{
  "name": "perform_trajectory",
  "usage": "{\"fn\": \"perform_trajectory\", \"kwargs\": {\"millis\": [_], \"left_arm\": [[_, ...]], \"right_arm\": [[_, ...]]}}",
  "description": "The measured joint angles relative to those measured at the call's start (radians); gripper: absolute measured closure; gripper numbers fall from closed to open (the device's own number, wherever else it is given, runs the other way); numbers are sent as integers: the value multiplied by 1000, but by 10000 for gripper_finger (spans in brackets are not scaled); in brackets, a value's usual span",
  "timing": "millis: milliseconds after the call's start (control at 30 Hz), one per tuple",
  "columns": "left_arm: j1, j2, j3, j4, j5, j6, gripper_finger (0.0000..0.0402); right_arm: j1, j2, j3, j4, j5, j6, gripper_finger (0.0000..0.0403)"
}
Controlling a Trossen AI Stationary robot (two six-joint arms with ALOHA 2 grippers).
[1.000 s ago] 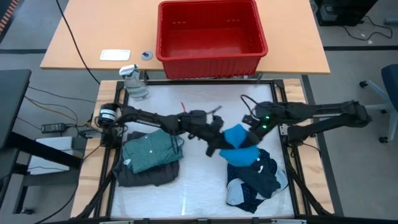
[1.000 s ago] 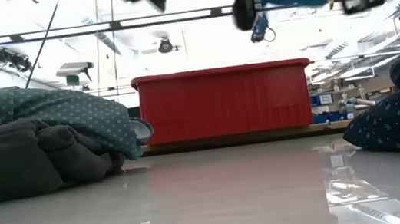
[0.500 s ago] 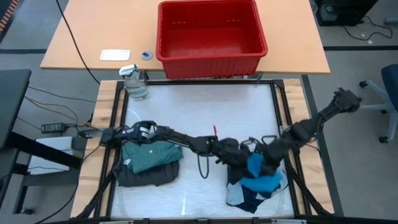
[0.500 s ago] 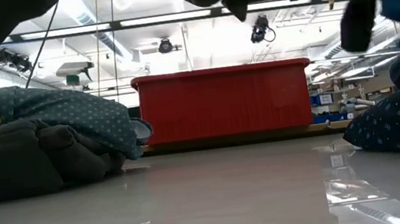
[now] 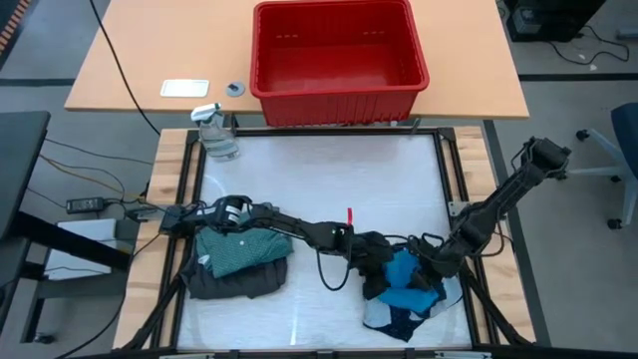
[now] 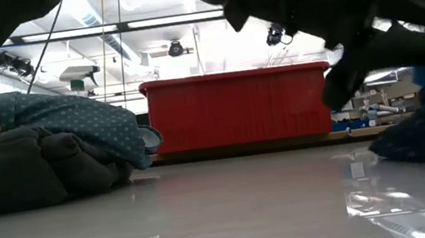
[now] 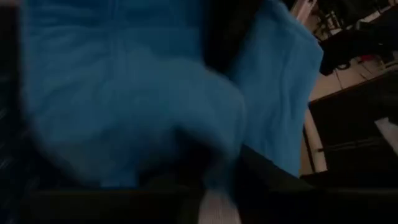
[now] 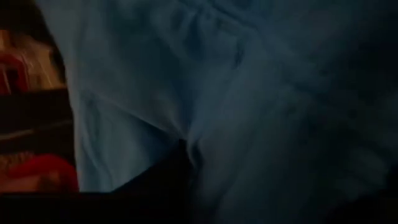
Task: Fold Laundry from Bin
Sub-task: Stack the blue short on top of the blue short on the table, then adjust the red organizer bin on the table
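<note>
A bright blue piece [image 5: 407, 284] lies crumpled on top of a navy dotted piece [image 5: 401, 321] at the table's near right. It fills the left wrist view [image 7: 124, 93] and the right wrist view [image 8: 155, 93]. My left gripper [image 5: 377, 261] is at its left side and my right gripper [image 5: 429, 267] at its right side, both low over the pile. A teal-green dotted T-shirt [image 5: 239, 247] lies folded on a dark grey piece [image 5: 234, 283] at the near left. The red bin [image 5: 339, 92] stands on the wooden table beyond the far edge.
A spray bottle [image 5: 217, 135] stands at the far left corner of the white work surface [image 5: 319, 179], whose middle and far part are free. A white card [image 5: 184, 88] and a small round thing [image 5: 235, 88] lie on the wooden table left of the bin.
Both grippers have gone from the table's middle toward its near right and down, carrying the bright blue piece between them. The piece, lifted clear a second ago, now lies on the navy pile. The right arm has swung toward the near side.
</note>
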Motion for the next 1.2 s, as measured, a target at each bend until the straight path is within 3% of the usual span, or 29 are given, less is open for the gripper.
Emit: {"fn": "perform_trajectory", "kwargs": {"millis": [167, 367, 633, 833, 933, 1067, 1200], "left_arm": [[20, -40, 30, -37, 42, 9, 254], [58, -44, 85, -149, 45, 48, 187], [159, -88, 205, -362, 66, 170, 173], [274, -166, 314, -578, -10, 283, 173], [345, -214, 327, -631, -78, 329, 173], [463, -265, 325, -693, -150, 419, 173], [584, -266, 321, -794, -191, 526, 173]], "right_arm": [[12, -75, 91, -156, -99, -8, 204], [41, -147, 226, -329, -57, -48, 203], [74, -165, 337, -622, 10, -17, 204], [101, -179, 358, -774, 8, -24, 204], [101, -203, 381, -818, 100, -53, 204], [62, -253, 416, -882, 329, -142, 204], [-54, -312, 448, -880, 584, -405, 204]]}}
